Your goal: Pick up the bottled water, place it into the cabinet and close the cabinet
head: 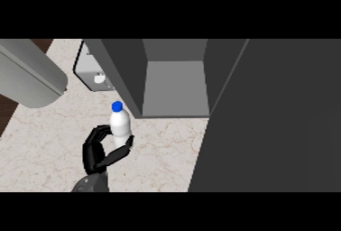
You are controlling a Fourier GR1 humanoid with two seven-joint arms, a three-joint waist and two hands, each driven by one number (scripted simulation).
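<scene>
Nearest the lower edge, the left hand (97, 155) curls its fingers (97, 134) and thumb round the bottled water (120, 126), upright above the marbled surface (47, 140), probably so it can slide straight in. Just beyond, the cabinet (126, 67) shows 1 bare compartment, with its door (279, 117) swung open at the right.

On my feed: left robot hand (100, 151) curled round the lower part of the bottled water (120, 124), blue cap (117, 106) uppermost, over the pale worktop (47, 135), just beside the open cabinet (173, 85); its door (279, 126) stands at right.
</scene>
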